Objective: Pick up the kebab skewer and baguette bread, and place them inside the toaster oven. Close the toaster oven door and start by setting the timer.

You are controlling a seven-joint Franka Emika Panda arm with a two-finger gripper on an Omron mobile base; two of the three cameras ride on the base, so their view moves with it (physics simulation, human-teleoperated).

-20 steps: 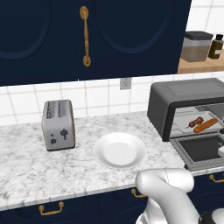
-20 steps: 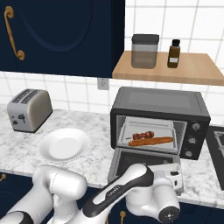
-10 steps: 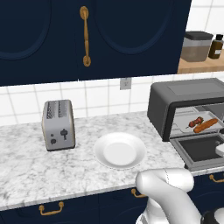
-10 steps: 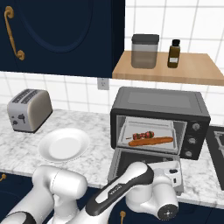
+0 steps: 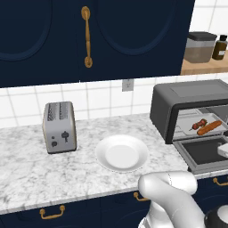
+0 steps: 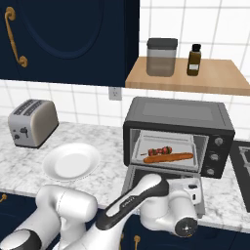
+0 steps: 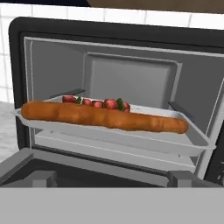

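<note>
Both food items are loaded: the baguette bread (image 7: 105,116) is seen lying lengthwise across the front of the tray (image 7: 199,141) inside the toaster oven (image 6: 178,117), with the kebab skewer (image 7: 97,103) just behind it, apparently touching. That placement is judged deliberate: long axes run parallel to the opening so both fit one tray.

The toaster oven door (image 6: 141,177) is folded down flat at lower centre of the right base view, so the closing step is judged not yet done. The gripper is low in front of the door edge; its tips cannot be made out in the frames, but it is taken as fully spread with nothing held, since both items sit on the tray.

The plate (image 5: 122,152) at mid-frame of the left base view is left bare on the tabletop (image 5: 31,169).

Counts: one baguette, one skewer, one tray, one plate, one two-slot toaster (image 5: 59,127), one canister (image 6: 161,56) and one bottle (image 6: 194,59) on the shelf (image 6: 215,80), three knobs (image 6: 218,142) on the oven's right panel.
</note>
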